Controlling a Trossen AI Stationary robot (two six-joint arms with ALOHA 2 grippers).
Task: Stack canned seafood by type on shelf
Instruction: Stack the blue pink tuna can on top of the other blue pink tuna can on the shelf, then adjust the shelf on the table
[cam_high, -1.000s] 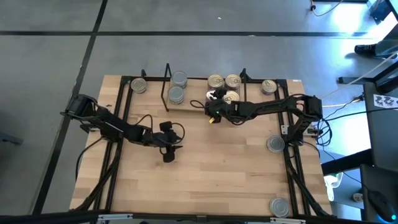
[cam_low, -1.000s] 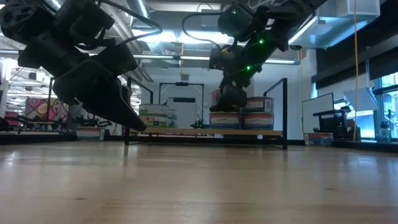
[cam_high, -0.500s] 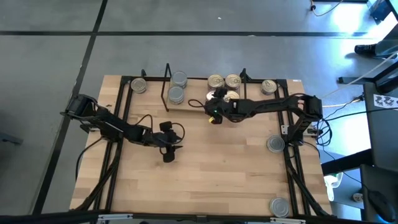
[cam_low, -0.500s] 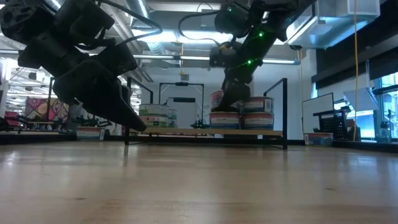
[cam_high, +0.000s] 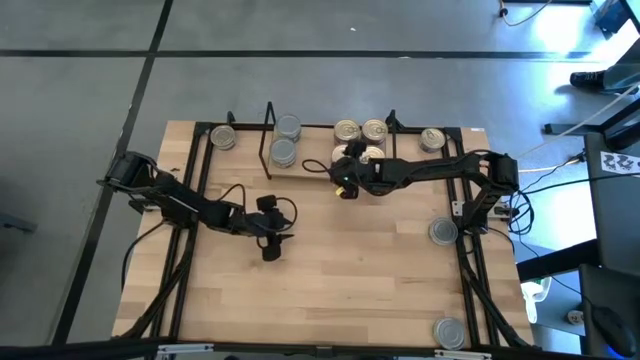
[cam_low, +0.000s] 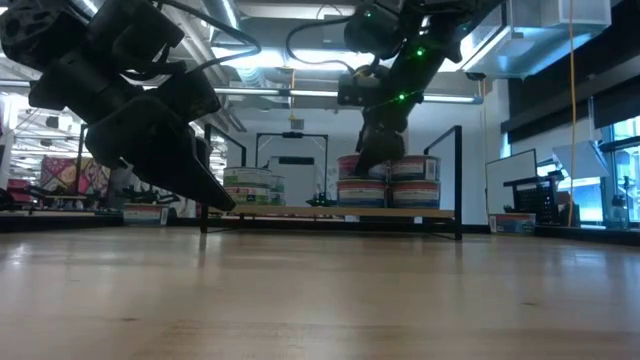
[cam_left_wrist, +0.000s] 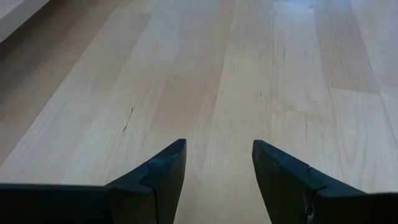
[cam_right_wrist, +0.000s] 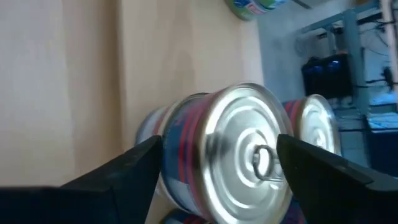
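Right wrist view alone shows the right end effector (cam_right_wrist: 214, 168) spread wide around a pull-ring tin (cam_right_wrist: 230, 152) (shelf-stacked).

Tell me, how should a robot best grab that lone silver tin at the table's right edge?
Probably from straight above, fingers closing across the round side wall of the tin. It lies flat with its lid up, low and wide, so only the rim sides offer opposing surfaces. The right gripper is nearest.

Seen from directly overhead and level from the tabletop (cam_high: 330, 290), both views share the shelf (cam_low: 330, 212) of tins, while each wrist camera looks close past its own fingers (cam_left_wrist: 163, 177) at wood or tins (cam_right_wrist: 236, 140).
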